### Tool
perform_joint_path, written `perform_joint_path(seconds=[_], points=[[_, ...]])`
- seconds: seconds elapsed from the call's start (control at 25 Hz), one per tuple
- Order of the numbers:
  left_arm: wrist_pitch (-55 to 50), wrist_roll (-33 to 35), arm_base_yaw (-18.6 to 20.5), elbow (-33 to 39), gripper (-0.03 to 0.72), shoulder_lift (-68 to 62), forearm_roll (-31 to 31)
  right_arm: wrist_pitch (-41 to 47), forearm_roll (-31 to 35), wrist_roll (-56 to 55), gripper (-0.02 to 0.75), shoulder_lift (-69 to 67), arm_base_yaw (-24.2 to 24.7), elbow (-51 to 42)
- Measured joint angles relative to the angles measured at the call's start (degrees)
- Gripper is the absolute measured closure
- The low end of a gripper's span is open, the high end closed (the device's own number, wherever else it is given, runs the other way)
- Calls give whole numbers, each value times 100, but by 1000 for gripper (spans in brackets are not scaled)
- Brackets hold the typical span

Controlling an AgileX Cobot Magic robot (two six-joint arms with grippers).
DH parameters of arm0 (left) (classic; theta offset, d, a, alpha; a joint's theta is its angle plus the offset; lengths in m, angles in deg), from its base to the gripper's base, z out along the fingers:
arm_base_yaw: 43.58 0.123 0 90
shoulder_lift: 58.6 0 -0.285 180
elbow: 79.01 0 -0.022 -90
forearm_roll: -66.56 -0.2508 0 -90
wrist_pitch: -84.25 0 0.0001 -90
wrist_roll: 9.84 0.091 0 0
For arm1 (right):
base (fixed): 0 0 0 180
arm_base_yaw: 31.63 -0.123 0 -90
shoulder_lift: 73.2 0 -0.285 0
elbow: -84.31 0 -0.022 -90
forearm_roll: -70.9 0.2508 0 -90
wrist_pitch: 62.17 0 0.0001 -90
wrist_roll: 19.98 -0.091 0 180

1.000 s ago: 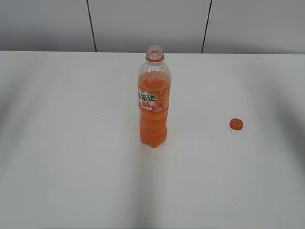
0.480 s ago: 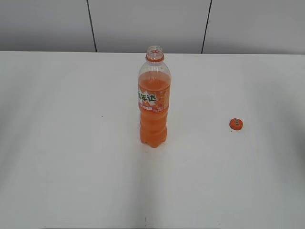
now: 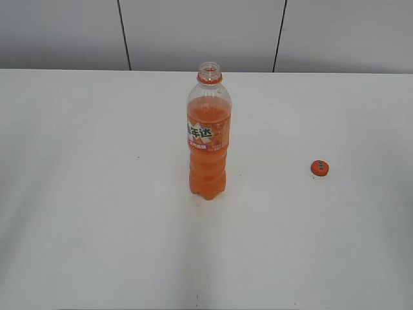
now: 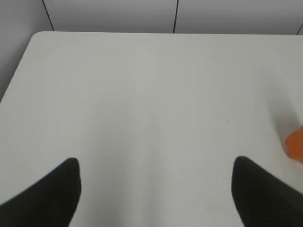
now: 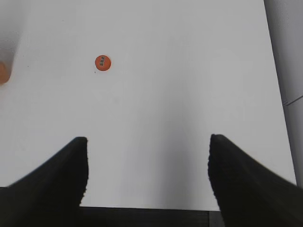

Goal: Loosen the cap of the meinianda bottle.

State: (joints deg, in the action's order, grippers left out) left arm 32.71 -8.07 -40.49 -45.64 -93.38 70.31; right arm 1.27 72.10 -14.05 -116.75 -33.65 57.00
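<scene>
The meinianda bottle (image 3: 208, 135) stands upright at the middle of the white table (image 3: 97, 226), long axis vertical, its uncapped mouth pointing up above the orange neck ring. Its orange label carries dark green Chinese characters, too small to read surely. The cap (image 3: 319, 168) lies flat, top side up, well apart at the bottle's three o'clock; tiny print on it is illegible. The left gripper (image 4: 156, 189) and right gripper (image 5: 147, 175) both hover with jaws spread wide, pinching nothing.

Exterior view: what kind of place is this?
Probably a lab test bench: a bare white table against grey wall panels, holding only a bottle and its loose cap.
</scene>
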Motion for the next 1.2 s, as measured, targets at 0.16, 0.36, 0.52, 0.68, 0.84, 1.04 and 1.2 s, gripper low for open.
perform_joint_path(seconds=[0.16, 0.36, 0.52, 0.68, 0.84, 1.04, 1.2], points=[[-131, 0, 0, 37, 98, 578, 59, -8, 0, 0, 148, 689, 0, -419], [-405, 131, 0, 87, 98, 1329, 65, -7, 28, 0, 150, 1432, 0, -961], [-561, 182, 0, 331, 98, 1937, 76, -7, 198, 0, 150, 1974, 0, -1302], [-666, 194, 0, 738, 106, 2462, 189, -16, 319, 4, 150, 2438, 0, -1511], [-814, 204, 0, 1124, 121, 2734, 254, -22, 376, 4, 150, 2872, 0, -1579], [-954, 211, 0, 1297, 153, 2735, 276, -22, 388, 33, 150, 3276, 0, -1585], [-971, 211, 0, 1315, 167, 2735, 278, -11, 389, 137, 150, 3504, 0, -1633]])
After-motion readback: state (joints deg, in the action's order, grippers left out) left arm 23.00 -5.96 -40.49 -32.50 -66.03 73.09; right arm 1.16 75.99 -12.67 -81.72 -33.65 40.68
